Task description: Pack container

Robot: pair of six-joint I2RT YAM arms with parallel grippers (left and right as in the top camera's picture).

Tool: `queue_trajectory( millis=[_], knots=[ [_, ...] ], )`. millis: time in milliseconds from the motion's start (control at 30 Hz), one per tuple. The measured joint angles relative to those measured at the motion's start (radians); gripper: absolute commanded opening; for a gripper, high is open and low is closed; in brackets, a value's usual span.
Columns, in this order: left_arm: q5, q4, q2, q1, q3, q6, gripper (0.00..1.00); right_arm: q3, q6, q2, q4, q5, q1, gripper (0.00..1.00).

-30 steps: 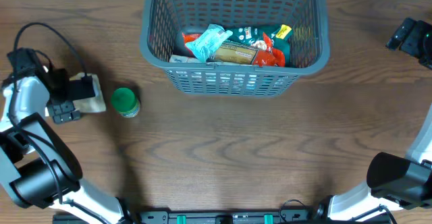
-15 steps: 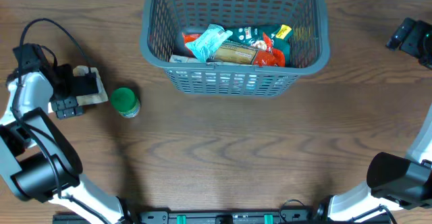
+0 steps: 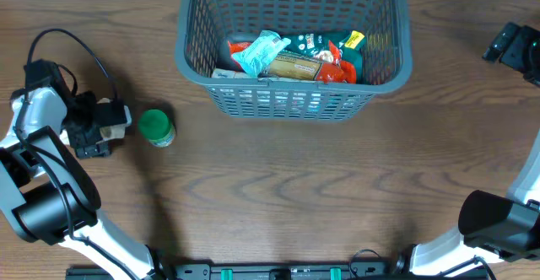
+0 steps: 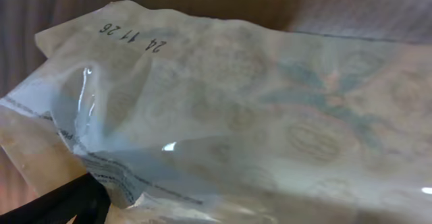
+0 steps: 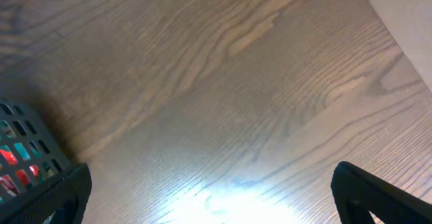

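The container (image 3: 180,59), a large dark grey slatted basket, stands at the back middle and holds several snack packets (image 3: 291,56). Its corner shows in the right wrist view (image 5: 27,158). My left gripper (image 3: 108,116) at the far left is open at a pale translucent packet (image 3: 121,115), which fills the left wrist view (image 4: 236,102); only one dark finger (image 4: 61,204) shows there. A green round tub (image 3: 156,128) stands just right of the packet. My right gripper (image 3: 510,44) is open and empty at the far right, and it hangs over bare wood in the right wrist view (image 5: 216,197).
A black cable (image 3: 80,48) loops above the left arm. The arm bases stand at the front left (image 3: 46,221) and front right (image 3: 498,221). The table's right edge shows in the right wrist view (image 5: 395,21).
My left gripper has turned and shifted slightly at the pale packet, which now looks narrower. The right arm, basket and green tub have not moved.
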Motion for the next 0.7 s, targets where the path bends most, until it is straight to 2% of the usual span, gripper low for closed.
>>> queue_trajectory(
  millis=[233,500,700],
  knots=[
    [0.002,-0.011,0.0,0.0,0.0,-0.027,0.99,0.0,0.0,0.0,0.0,0.0,0.0,0.99],
    [0.073,-0.017,0.0,0.001,0.0,-0.261,0.99,0.0,0.0,0.0,0.0,0.0,0.0,0.99],
    [0.096,-0.022,0.0,0.001,0.0,-0.333,0.99,0.0,0.0,0.0,0.0,0.0,0.0,0.99]
  ],
)
